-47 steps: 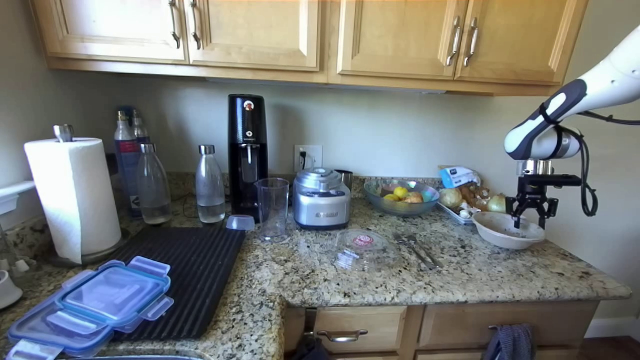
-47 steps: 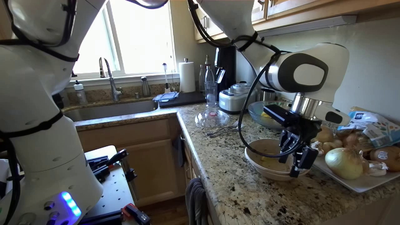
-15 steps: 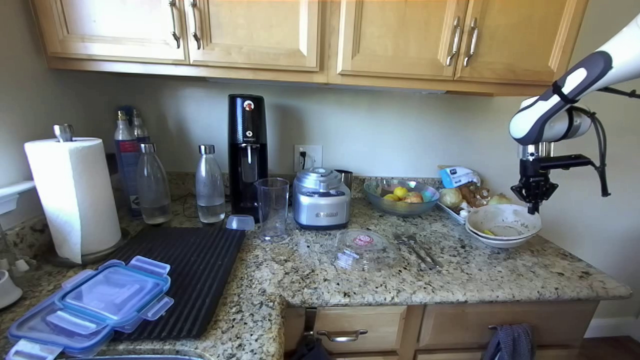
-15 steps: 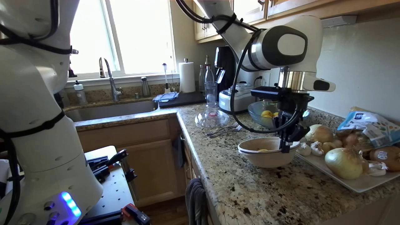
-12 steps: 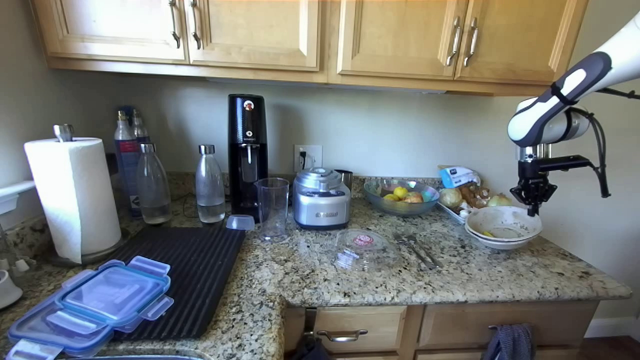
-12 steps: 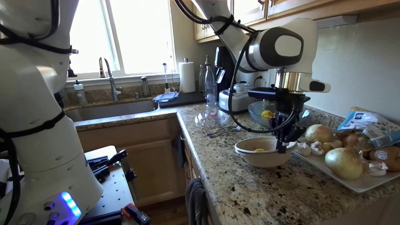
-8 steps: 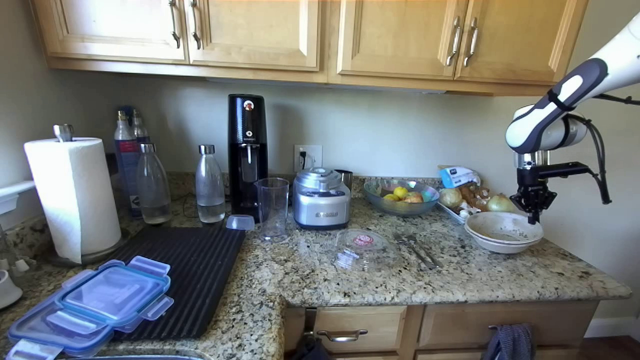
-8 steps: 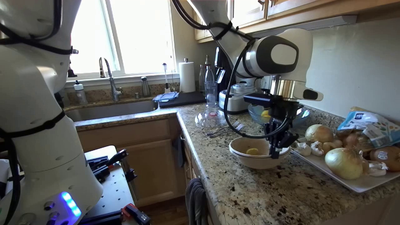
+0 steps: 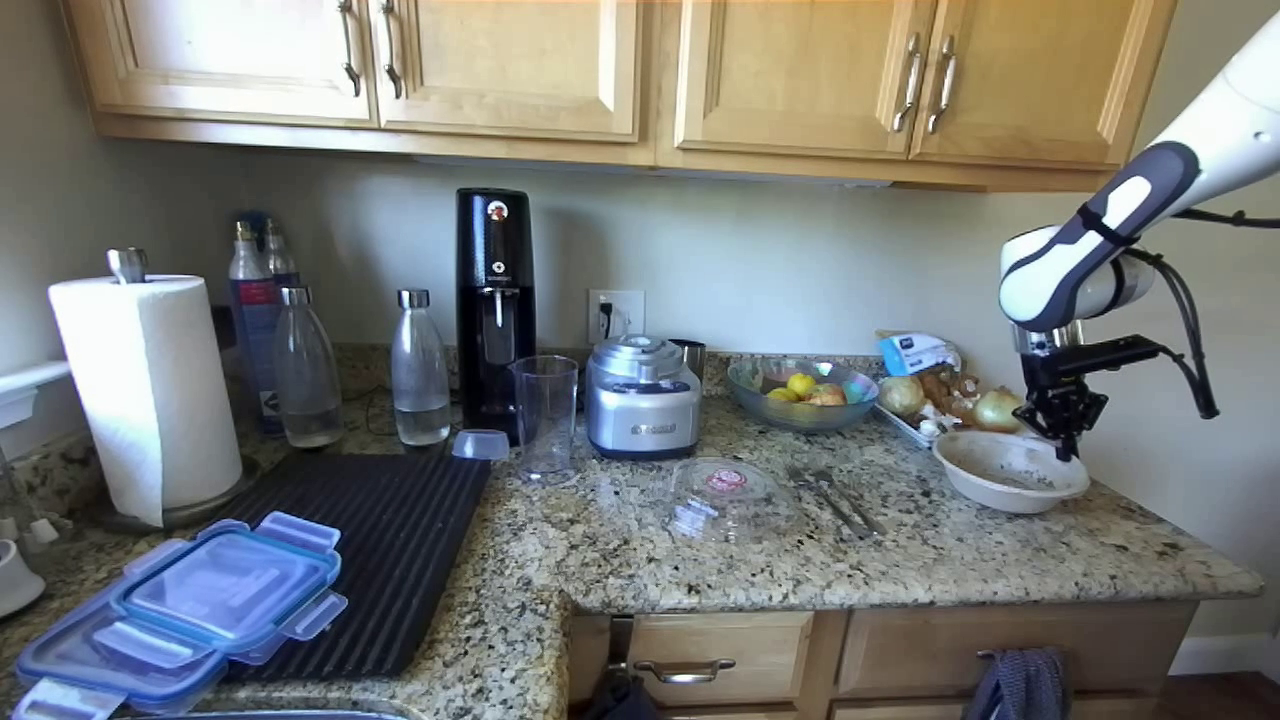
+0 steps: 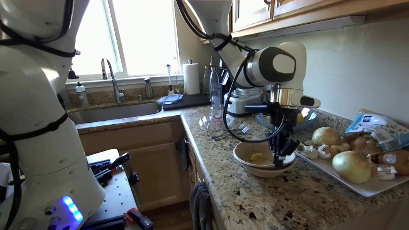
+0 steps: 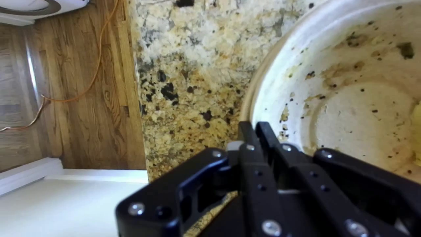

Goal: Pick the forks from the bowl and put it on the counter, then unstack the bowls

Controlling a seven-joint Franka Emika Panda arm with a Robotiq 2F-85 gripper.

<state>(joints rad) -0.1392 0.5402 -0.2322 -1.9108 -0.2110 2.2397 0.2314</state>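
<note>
The wrist view shows the hand [image 11: 252,127] clamped on the rim of the upper bowl [image 10: 244,151], whose mouth faces up. In an exterior view I see a whole yellow piece [image 10: 256,157] inside it and the lower bowl [image 10: 263,173] underneath; the wrist view cuts that piece off. The forks [image 9: 851,506] lie on the tabletop [image 9: 950,560] between the upper bowl and a clear plastic lid [image 9: 735,500], long axes slanting front to back, tines toward the wall [image 9: 800,270]. Just beside the upper bowl, wallward, sits a tray [image 10: 327,166] of onions [image 10: 352,166].
</note>
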